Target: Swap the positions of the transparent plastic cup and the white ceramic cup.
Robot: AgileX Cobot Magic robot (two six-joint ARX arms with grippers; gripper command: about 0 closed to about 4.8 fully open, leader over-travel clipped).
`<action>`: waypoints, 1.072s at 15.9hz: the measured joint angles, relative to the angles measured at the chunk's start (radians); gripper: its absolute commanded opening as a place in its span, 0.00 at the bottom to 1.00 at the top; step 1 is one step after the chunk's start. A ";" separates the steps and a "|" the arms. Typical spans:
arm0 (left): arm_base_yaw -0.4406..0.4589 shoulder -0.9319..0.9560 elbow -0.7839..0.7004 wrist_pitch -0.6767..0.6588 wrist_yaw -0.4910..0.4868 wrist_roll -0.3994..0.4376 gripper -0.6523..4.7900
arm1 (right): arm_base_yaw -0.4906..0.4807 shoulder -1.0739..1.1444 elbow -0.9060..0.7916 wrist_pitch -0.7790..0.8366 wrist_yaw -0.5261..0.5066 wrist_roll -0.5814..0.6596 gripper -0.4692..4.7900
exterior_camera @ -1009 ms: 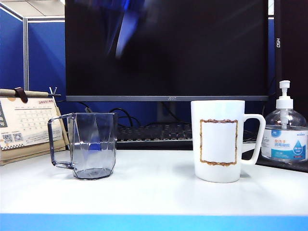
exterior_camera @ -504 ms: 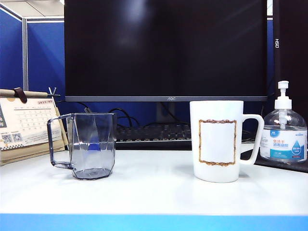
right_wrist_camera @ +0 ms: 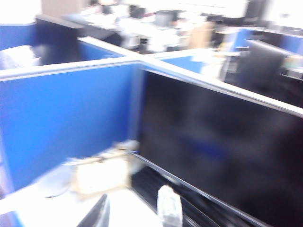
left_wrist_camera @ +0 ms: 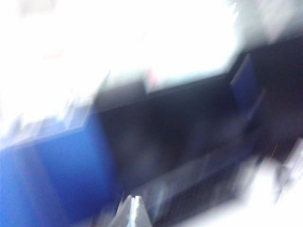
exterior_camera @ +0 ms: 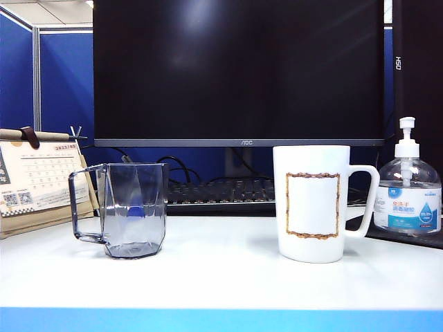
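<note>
Exterior view: the transparent plastic cup stands upright on the white table, below the monitor's left end and forward of it, handle pointing away from the screen's middle. The white ceramic cup stands upright below the monitor's right end, handle toward the pump bottle just beside it. The cups are well apart. A desk calendar sits left of the monitor. No arm shows here.

Left wrist view: heavy blur. The left gripper shows only as a pointed sliver with its tips pressed together, holding nothing; the monitor is a dark smear beyond.

Right wrist view: blurred. The right gripper sits high, looking down at the monitor's face, fingers parted with a moderate gap and nothing between them.

Judgement: neither cup is gripped, so I cannot tell whether the swap is done or not yet begun. If not begun, the next move calls for one gripper to descend, open, onto a cup's rim or handle, and lift it aside to free a spot.
</note>
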 measured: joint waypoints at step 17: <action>0.000 0.003 -0.861 0.625 0.304 -0.439 0.11 | 0.001 -1.046 -2.124 1.218 0.092 0.208 0.10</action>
